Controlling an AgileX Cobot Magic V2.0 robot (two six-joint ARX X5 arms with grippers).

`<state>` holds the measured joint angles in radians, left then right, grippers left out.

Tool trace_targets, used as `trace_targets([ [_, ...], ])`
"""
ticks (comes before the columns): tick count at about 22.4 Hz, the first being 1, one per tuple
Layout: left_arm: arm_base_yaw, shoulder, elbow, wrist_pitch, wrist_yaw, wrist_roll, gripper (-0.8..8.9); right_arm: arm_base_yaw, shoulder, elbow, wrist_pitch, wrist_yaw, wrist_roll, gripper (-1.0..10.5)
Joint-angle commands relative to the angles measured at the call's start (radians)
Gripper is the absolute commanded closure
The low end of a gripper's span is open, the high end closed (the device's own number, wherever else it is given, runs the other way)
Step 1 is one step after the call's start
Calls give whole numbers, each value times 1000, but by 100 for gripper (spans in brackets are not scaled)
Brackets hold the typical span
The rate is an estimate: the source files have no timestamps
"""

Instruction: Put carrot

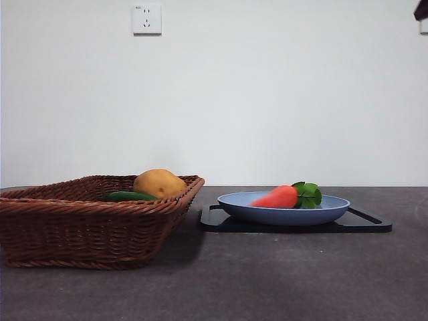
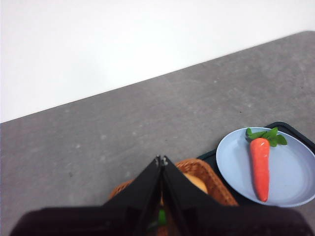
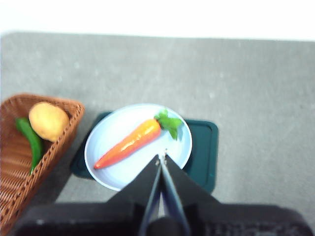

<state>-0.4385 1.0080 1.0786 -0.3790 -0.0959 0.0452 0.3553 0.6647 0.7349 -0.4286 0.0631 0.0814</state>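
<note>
The red-orange carrot with green leaves lies on the light blue plate, which rests on a dark tray. My right gripper hovers high above the plate's near edge, jaws shut and holding nothing. Above the wicker basket my left gripper hangs shut and empty. In the front view only a black tip of an arm shows at the top right corner.
Inside the basket lie a yellow-brown potato and a slim dark green vegetable. The basket stands left of the tray on the grey table. A wall socket is on the white wall behind.
</note>
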Motion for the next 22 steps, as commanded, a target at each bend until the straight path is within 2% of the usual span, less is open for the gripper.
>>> trace_targets([
  [1, 3, -128, -131, 35, -1, 13, 807, 7, -100, -109, 83, 2, 2, 944],
  [5, 1, -411, -378, 41, 0, 7, 807, 8, -279, -230, 161, -1, 41, 943],
  [8, 1, -525, -439, 15, 0, -50, 807, 8, -290, -232, 161, 71, 43, 943],
  [10, 2, -548, -438, -35, -1, -106, 805, 8, -285, -232, 160, 106, 63, 943],
  [11, 2, -557, -438, -50, -5, -105, 805, 8, -284, -232, 160, 108, 85, 943],
  [22, 2, -546, -438, -56, -5, -104, 805, 8, -279, -232, 160, 112, 86, 943],
])
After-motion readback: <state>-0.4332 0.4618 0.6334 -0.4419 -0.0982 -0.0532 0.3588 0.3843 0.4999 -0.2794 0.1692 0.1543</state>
